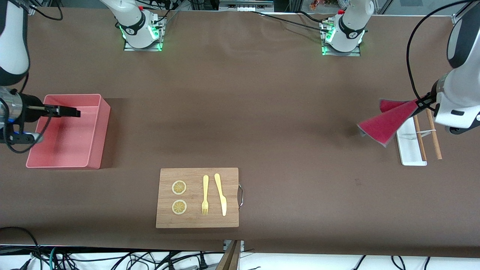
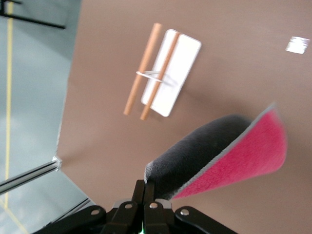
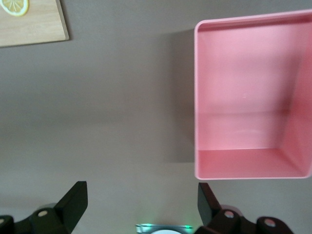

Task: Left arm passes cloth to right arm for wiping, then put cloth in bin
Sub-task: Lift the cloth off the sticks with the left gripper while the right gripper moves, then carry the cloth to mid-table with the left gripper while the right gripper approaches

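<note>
The cloth (image 1: 386,122), magenta on one face and dark grey on the other, hangs in the air from my left gripper (image 1: 422,104), which is shut on one corner of it. They are over the table beside the white tray, at the left arm's end. In the left wrist view the shut fingertips (image 2: 148,187) pinch the cloth (image 2: 219,156), which curls away with its grey face outward. My right gripper (image 1: 67,111) is open and empty over the salmon-pink bin (image 1: 99,135). In the right wrist view its gripper (image 3: 141,197) stands wide open beside the empty bin (image 3: 243,73).
A white tray (image 1: 408,148) with two wooden rods (image 1: 435,140) lies under the left wrist; it also shows in the left wrist view (image 2: 180,68). A wooden cutting board (image 1: 197,219), nearer the front camera, carries two lemon slices (image 1: 179,187), a fork (image 1: 205,195) and a knife (image 1: 221,195).
</note>
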Robot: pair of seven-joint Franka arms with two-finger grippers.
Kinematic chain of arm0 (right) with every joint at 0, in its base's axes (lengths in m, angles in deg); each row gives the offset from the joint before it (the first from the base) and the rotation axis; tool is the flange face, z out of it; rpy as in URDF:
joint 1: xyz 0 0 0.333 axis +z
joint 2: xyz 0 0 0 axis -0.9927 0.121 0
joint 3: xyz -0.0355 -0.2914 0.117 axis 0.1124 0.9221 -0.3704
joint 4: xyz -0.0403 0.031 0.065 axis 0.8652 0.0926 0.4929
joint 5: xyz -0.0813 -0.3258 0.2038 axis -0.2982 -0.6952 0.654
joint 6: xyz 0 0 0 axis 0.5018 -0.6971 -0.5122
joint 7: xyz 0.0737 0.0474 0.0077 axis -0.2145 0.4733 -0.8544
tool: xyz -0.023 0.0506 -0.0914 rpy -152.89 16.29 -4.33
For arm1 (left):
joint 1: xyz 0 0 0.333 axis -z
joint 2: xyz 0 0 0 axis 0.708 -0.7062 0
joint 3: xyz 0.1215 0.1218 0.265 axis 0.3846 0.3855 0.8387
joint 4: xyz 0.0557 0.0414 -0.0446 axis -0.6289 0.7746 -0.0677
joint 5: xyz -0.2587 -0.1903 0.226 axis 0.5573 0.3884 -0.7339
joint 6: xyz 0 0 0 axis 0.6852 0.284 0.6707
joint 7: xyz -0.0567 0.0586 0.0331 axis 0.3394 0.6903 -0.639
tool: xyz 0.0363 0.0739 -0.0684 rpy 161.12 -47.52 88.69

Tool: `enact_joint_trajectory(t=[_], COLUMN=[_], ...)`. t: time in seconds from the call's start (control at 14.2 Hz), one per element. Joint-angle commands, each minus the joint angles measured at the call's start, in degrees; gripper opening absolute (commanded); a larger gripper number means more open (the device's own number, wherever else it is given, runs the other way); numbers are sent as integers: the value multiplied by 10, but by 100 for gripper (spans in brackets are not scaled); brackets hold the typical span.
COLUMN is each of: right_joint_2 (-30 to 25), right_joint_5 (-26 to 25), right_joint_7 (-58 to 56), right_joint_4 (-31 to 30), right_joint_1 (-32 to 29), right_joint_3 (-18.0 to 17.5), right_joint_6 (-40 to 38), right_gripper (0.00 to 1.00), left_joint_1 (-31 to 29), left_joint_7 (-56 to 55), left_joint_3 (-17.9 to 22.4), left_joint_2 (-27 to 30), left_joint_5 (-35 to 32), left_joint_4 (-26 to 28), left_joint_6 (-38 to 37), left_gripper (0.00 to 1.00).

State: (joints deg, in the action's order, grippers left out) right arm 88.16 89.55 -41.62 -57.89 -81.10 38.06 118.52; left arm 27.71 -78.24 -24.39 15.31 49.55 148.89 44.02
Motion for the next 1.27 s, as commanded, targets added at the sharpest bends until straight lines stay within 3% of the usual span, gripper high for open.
enact_joint_trajectory(t=[0.0, 0.14, 0.35, 0.57, 0.92, 1.2], right_joint_2=[10, 11, 25, 45, 66, 80], right_joint_5=[9, 10, 10, 10, 15, 48], right_joint_7=[86, 165, 314, 430, 551, 614], right_joint_4=[0, 0, 1, 1, 1, 1], right_joint_1=[5, 7, 7, 7, 7, 28], right_joint_3=[-32, -68, -144, -198, -262, -283], right_joint_6=[14, 24, 66, 106, 169, 229], right_gripper=[100, 100, 100, 100, 100, 100], left_joint_1=[-2, 3, 5, 32, 118, 151], left_joint_7=[42, 50, 30, 24, 69, 85], left_joint_3=[-33, -55, -106, -114, -113, -114], left_joint_2=[12, 18, 13, 10, -15, -16], left_joint_5=[66, 132, 143, 185, 194, 189], left_joint_4=[-23, -42, -58, -58, -59, -63], left_joint_6=[-14, -4, 35, 97, 168, 236], left_gripper=[0, 0, 0, 0, 0, 0])
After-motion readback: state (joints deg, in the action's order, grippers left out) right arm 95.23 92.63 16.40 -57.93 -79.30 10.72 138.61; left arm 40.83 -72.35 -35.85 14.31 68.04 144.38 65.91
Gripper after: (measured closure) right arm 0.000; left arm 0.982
